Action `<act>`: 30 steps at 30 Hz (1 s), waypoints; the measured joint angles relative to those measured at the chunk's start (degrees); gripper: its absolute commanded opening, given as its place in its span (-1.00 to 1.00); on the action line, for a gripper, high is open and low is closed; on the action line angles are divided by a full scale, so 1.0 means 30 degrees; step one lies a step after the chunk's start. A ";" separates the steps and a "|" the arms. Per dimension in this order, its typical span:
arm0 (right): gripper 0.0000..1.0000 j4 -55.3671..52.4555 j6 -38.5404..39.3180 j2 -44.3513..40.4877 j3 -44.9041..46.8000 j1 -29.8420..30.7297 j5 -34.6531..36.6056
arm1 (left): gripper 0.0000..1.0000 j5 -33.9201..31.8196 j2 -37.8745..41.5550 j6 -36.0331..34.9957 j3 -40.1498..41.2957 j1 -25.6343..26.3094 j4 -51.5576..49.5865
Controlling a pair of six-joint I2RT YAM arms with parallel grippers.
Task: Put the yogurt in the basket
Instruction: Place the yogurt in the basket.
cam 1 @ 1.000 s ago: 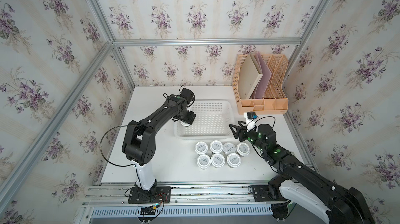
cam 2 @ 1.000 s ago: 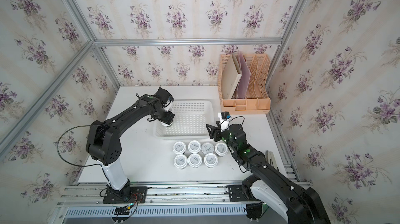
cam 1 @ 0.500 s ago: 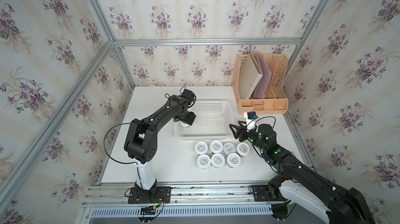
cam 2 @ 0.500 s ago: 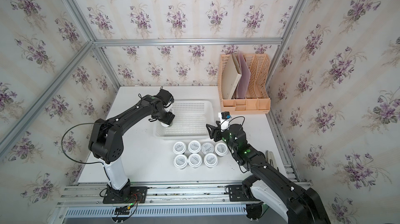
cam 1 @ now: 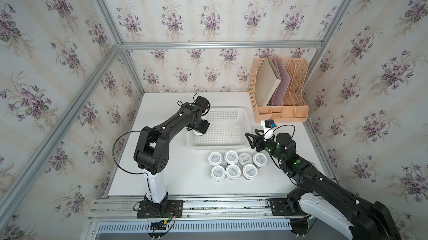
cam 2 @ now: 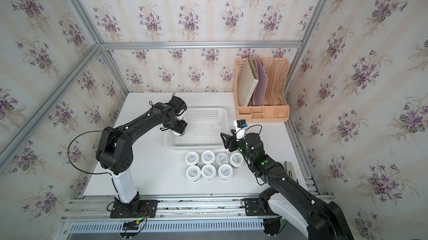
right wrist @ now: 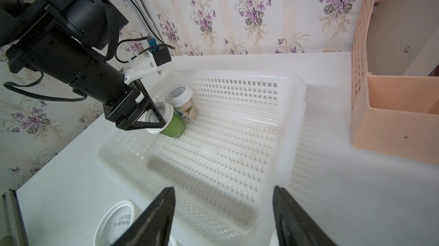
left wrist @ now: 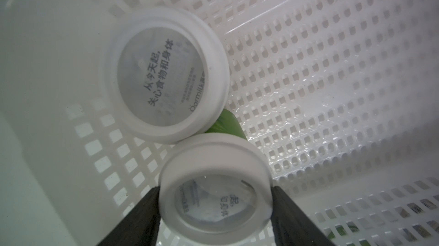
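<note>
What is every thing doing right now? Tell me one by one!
tilted cup: held, leaning inside the basket.
standing cup: upright in a basket corner.
seven table cups: upright, lids on, outside the basket.
basket: two cups inside.
left gripper: shut on tilted cup.
right gripper: open, empty.
file rack: upright, folders inside.

Both top views look down from high; both wrist views closely share the basket [right wrist: 237, 95].

Left arm [cam 1: 171, 125] nudged slightly toward basket [right wrist: 225, 149], cable loop [cam 1: 115, 143] shifted with it. Left gripper [cam 1: 199, 131] fingers [left wrist: 142, 211] narrowed, now pressing lid of tilted yogurt cup [left wrist: 213, 199].
</note>
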State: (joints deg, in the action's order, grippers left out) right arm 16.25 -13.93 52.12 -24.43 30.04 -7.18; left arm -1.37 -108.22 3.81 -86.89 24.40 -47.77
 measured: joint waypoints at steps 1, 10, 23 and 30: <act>0.39 0.0000 0.0000 0.0000 0.0000 0.0000 0.0000 | 0.42 0.0000 0.0000 0.0000 0.0000 0.0000 0.0007; 0.40 0.0000 0.0000 0.0000 0.0000 0.0000 0.0000 | 0.39 0.0007 0.0007 -0.0073 -0.0087 0.0000 -0.0102; 0.40 0.0000 0.0000 0.0000 0.0000 0.0000 0.0000 | 0.40 0.0350 -0.0481 -0.0204 -0.1137 -0.0007 -0.1872; 0.39 0.0000 0.0000 0.0000 0.0000 0.0000 0.0000 | 0.42 0.0423 -0.0882 -0.0270 -0.1333 -0.0036 -0.1785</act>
State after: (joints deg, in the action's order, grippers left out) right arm 16.25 -13.93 52.12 -24.43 30.04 -7.18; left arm -0.10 -110.87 3.01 -90.89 24.29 -53.12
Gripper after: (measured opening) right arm 0.697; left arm 0.708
